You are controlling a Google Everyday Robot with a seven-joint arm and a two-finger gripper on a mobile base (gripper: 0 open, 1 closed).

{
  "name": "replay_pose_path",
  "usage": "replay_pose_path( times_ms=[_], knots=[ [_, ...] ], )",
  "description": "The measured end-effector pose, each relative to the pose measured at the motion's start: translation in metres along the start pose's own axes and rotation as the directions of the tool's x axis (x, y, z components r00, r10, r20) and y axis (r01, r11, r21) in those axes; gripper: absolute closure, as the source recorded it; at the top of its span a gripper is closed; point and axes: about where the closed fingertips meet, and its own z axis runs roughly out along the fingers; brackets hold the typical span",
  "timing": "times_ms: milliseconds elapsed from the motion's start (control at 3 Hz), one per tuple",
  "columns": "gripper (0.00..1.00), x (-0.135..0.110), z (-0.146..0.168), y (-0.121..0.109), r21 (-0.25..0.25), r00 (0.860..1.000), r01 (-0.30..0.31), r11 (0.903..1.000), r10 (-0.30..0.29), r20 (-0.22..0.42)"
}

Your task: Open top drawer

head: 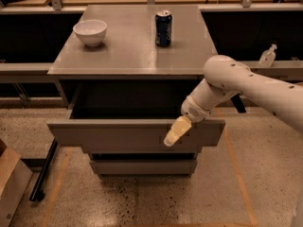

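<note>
The top drawer [118, 134] is the widest grey-brown handleless front, pulled well out from under the grey cabinet top [132, 56], with a dark gap behind it. A narrower drawer front [142, 166] shows below it, pushed in. My gripper [174, 132], with pale yellowish fingers, points down-left against the right part of the top drawer's front, just below its upper edge. My white arm comes in from the right.
A white bowl [90, 32] and a dark blue can [163, 28] stand on the cabinet top. A clear bottle [267, 56] stands on a ledge at right. A cardboard box [9, 186] and a black bar [43, 171] lie on the floor at left.
</note>
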Motion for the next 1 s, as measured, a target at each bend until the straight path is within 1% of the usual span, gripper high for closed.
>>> replay_pose_path(
  times_ms=[333,667,1000],
  knots=[
    [0.18,0.032,-0.008,0.027,-0.034,0.992,-0.111,0.9932,0.109,-0.057],
    [0.18,0.061,-0.025,0.056,-0.046,0.97,-0.222,0.974,0.216,-0.11],
    [0.0,0.062,-0.036,0.069,-0.046,0.967,-0.233,0.9713,0.227,-0.112]
  ],
)
